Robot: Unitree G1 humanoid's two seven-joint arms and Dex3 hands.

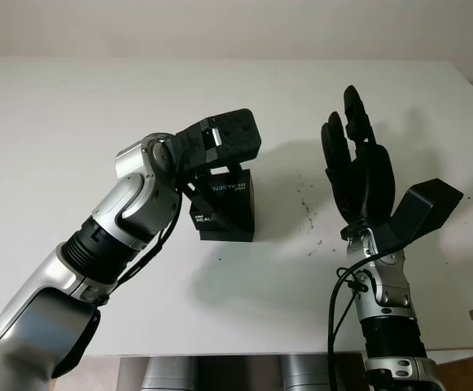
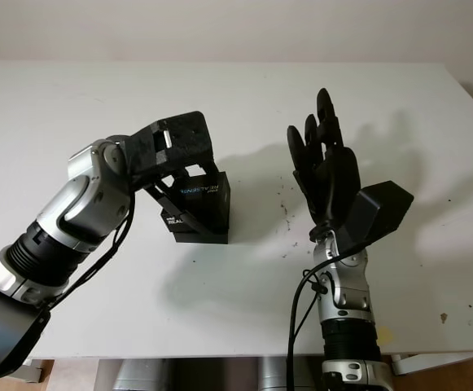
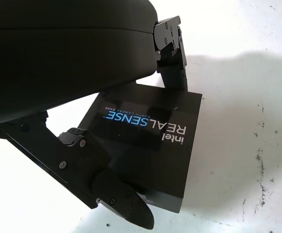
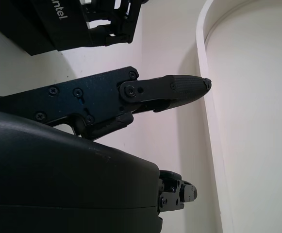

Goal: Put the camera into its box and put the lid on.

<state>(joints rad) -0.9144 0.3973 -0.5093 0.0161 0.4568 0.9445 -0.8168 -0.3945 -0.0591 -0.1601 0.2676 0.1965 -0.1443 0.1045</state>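
- While the left hand (image 1: 220, 140) sits over the black cardboard box printed with "intel REALSENSE" (image 1: 226, 208), its fingers (image 3: 121, 201) straddle the lidded top, closed around it.
- The box stands mid-way across the white counter (image 1: 73, 114), lid apparently on already; no camera visible, presumably inside.
- Right hand (image 1: 356, 167) is raised beside it, open, holding nothing.
- Best play, I'd say: press down evenly, square to the edges, so the lid seats without skewing.

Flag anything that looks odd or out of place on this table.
Dark specks and scuffs mar the white table between the lidded black box, under the left hand, and the open, raised right hand. Nothing else stands out.
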